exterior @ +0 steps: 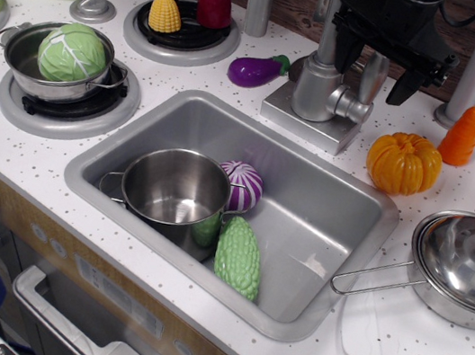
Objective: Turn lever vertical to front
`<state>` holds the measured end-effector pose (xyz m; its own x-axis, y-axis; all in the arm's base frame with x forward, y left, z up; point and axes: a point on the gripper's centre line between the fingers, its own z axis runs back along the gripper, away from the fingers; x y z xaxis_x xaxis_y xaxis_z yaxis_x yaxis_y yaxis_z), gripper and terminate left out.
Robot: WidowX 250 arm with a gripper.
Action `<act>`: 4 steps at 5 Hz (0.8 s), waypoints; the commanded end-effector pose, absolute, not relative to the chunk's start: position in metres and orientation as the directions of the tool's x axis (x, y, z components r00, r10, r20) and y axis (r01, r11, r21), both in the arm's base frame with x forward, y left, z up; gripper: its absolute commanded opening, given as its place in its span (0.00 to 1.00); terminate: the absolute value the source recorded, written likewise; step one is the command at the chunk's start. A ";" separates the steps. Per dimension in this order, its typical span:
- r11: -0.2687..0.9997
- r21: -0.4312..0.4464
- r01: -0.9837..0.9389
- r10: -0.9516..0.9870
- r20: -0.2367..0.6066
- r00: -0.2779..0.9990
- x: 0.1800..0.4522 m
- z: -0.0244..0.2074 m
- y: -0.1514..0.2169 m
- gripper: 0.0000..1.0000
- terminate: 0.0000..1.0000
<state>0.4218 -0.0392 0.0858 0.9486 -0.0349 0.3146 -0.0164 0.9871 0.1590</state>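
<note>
Turning the lever [372,72] from upright down toward the front edge calls for contact high on the handle, far from the pivot [356,107], so that a small push gives a clean swing. Judgement: best to bring one finger behind the top of the lever and sweep forward and down in an arc around the pivot, not in a straight line, or the finger will slide off the flat plastic. The tap body [317,89] stands on a square base [309,119] at the back rim of the sink [347,243]; the base looks light, so a hard shove may shift the whole fitting.

Lever position: it stands about vertical at the right side of the tap body, joined to the stubby round pivot, its upper end rising between the black fingers.

Gripper [378,72]: black, pointing down from above, jaws spread wide, holding nothing. Left finger [343,57] hangs near the tap neck, right finger [407,85] hangs clear to the right above the pumpkin [403,163]. Whether either finger touches the lever cannot be told from this view. The arm comes down from the top of the frame, wrist about vertical.
</note>
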 end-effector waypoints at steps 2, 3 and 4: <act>0.991 0.136 -0.003 -0.052 0.398 0.916 0.444 0.101 -0.035 1.00 0.00; 0.990 0.139 -0.019 -0.039 0.403 0.914 0.443 0.101 -0.039 0.00 0.00; 0.991 0.126 -0.048 -0.008 0.410 0.912 0.434 0.095 -0.043 0.00 0.00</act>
<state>0.4260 -0.0376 0.0739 0.9273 0.0305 0.3730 -0.0845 0.9880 0.1291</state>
